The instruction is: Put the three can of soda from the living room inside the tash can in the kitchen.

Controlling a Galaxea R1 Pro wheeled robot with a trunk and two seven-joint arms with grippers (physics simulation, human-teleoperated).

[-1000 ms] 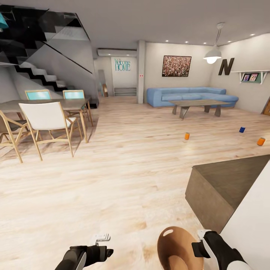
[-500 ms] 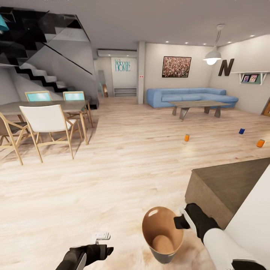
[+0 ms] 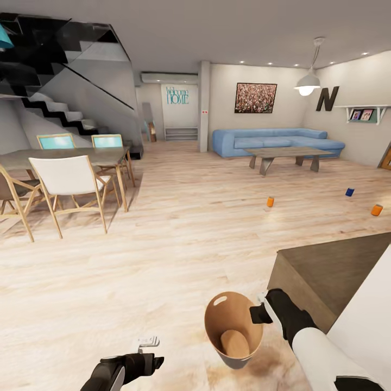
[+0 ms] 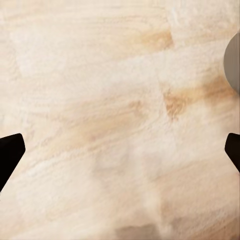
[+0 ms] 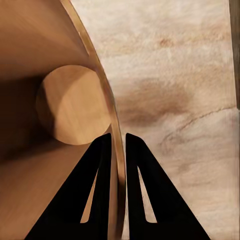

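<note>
Light plank floor (image 3: 179,255); bin (image 3: 233,331) lifted near right, right gripper (image 5: 116,145) pinching its rim; left gripper (image 4: 120,150) spread wide; three cans on far-right floor: orange (image 3: 270,202), blue (image 3: 349,192), orange (image 3: 376,210); sofa (image 3: 277,139), table (image 3: 60,157) beyond

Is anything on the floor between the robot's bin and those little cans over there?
Mostly no. The bin, pinched by the right gripper, faces open wood floor up to the nearest orange can. A low brown block sits towards the other two cans.
</note>
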